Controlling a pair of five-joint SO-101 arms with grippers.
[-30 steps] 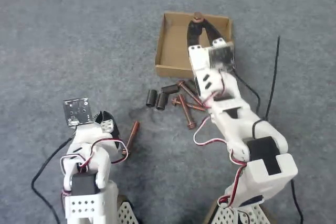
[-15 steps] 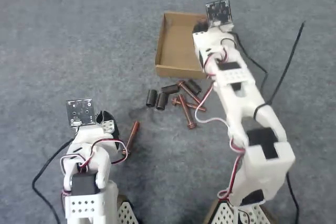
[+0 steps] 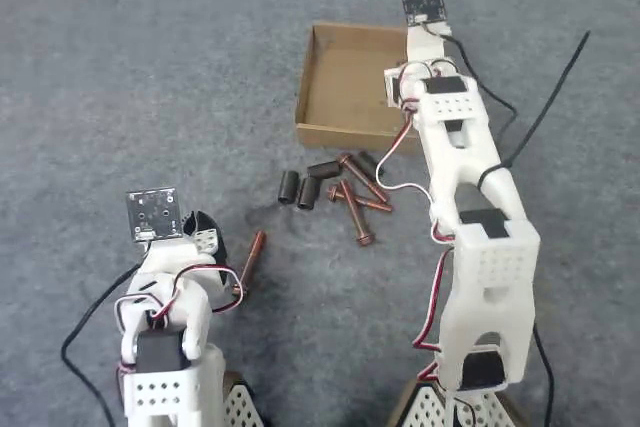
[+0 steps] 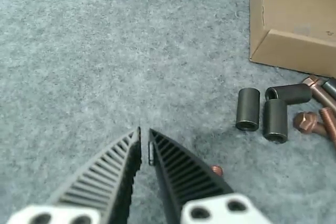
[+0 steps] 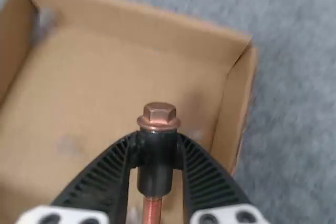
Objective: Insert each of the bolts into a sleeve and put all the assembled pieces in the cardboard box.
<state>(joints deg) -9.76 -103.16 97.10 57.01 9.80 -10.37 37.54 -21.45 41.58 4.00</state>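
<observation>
Right gripper (image 5: 157,141) holds sleeved bolt (image 5: 157,117) lengthwise, head toward cardboard box (image 5: 237,103).

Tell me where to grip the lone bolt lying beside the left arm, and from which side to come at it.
Grip the lone bolt mid-shank, coming straight down from above with the left gripper closing across its width. It lies flat on the carpet, apart from the other bolts, so both long sides look free.

The right arm (image 3: 460,147) lies over the cardboard box (image 3: 340,87); sleeves (image 3: 289,186), bolts (image 3: 352,209) beside.
</observation>
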